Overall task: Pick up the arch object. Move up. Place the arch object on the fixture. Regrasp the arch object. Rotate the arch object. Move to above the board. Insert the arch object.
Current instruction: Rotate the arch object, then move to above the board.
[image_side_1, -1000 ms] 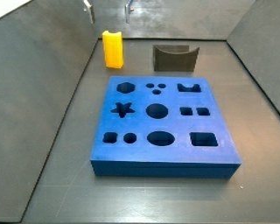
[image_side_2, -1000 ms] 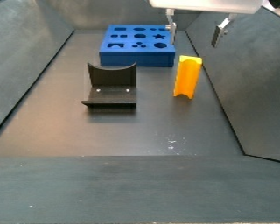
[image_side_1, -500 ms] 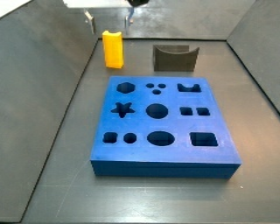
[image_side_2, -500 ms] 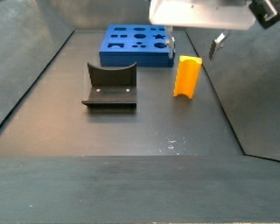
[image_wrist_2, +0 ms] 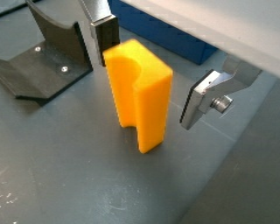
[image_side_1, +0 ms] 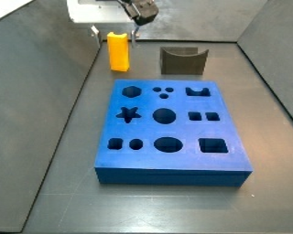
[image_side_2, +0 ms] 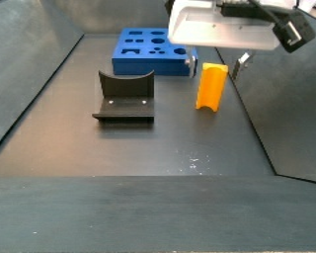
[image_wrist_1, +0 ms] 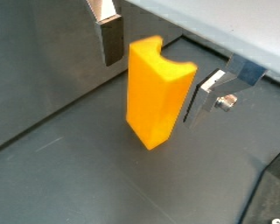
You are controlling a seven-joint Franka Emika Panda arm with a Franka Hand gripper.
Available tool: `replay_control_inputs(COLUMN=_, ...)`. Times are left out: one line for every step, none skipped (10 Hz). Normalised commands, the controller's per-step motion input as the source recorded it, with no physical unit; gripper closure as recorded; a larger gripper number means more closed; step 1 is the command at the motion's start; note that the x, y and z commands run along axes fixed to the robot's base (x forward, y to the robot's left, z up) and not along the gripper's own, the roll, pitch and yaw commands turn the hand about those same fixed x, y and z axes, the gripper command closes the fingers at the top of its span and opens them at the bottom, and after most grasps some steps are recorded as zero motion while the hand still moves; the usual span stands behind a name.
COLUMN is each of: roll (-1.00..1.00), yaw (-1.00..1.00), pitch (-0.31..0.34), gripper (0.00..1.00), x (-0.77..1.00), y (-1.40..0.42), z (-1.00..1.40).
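The arch object (image_side_1: pixel 118 53) is a yellow-orange block standing upright on the dark floor, its notch facing sideways in both wrist views (image_wrist_1: pixel 154 92) (image_wrist_2: pixel 139 96). My gripper (image_side_1: pixel 116 33) hangs right over it and is open. In both wrist views the gripper (image_wrist_1: pixel 152 87) (image_wrist_2: pixel 149 92) has one silver finger on each side of the block's upper part, with a gap on both sides. The dark fixture (image_side_1: pixel 182 61) (image_side_2: pixel 125 97) stands beside the block. The blue board (image_side_1: pixel 171 128) (image_side_2: pixel 150 51) lies flat with its cutouts facing up.
Grey walls enclose the floor on all sides; one slanted wall (image_side_1: pixel 51 82) runs close beside the arch object. In a wrist view the fixture (image_wrist_2: pixel 43 66) sits just past one finger, and an edge of the board (image_wrist_2: pixel 184 52) shows behind the block.
My gripper has come down from the top edge of the side views to the arch object's top. The block, fixture and board have not moved.
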Motion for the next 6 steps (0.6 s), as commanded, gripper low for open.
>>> replay_control_inputs(roll=-0.04, yaw=0.01, pitch=-0.044, gripper=0.0, x=0.04, y=0.0, z=-0.3)
replay_control_inputs(roll=-0.05, yaw=0.01, pitch=-0.043, gripper=0.0, x=0.04, y=0.0, z=-0.2)
replay_control_inputs(roll=0.0, yaw=0.0, pitch=0.0, gripper=1.0, x=0.0, y=0.0, z=0.0)
replay_control_inputs(roll=0.02, yaw=-0.01, pitch=0.124, gripper=1.0, x=-0.04, y=0.14, z=1.0)
replay_control_inputs(roll=0.02, yaw=-0.01, pitch=0.129, gripper=1.0, x=-0.04, y=0.14, z=1.0)
replay_control_inputs(roll=0.02, yaw=-0.02, pitch=0.107, gripper=1.0, x=-0.04, y=0.13, z=1.0)
